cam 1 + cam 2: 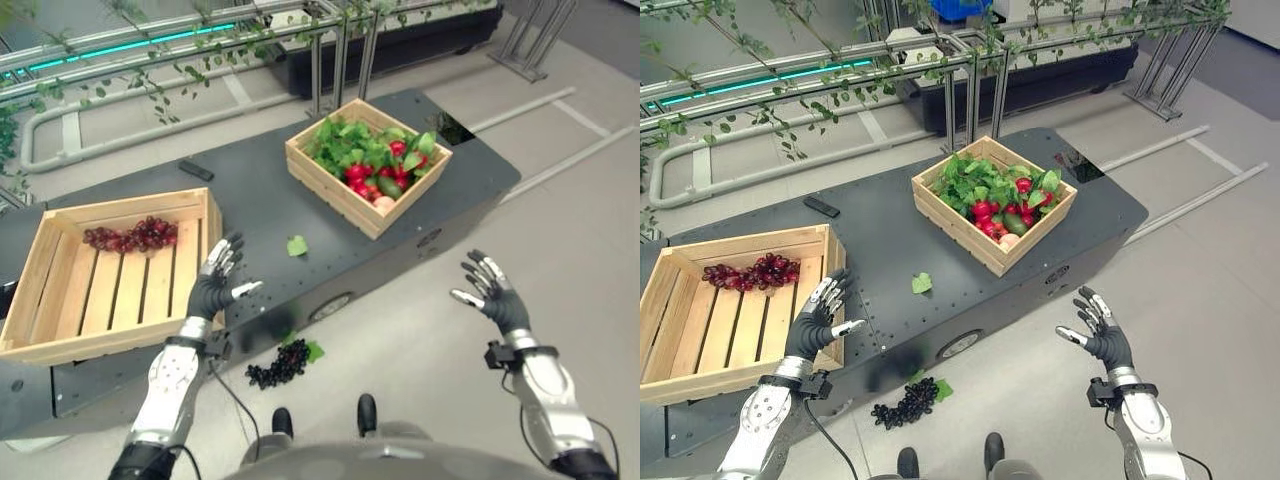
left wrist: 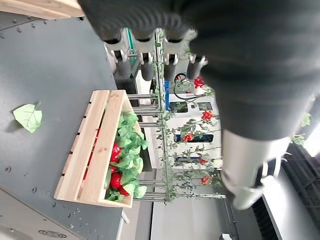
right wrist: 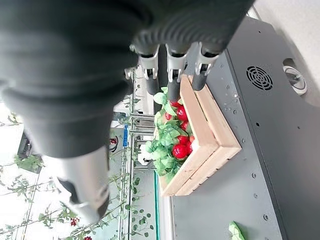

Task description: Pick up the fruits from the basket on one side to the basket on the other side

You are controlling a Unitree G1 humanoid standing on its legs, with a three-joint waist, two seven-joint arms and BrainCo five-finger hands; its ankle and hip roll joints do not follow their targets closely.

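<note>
Both hands, left and right, hover empty with fingers spread; reach the right one squarely over the far slatted wooden crate of red fruit and leaves before closing.

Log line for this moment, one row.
left hand: open, empty | right hand: open, empty | left crate: red grapes | right crate: full | dark grapes: floor
</note>
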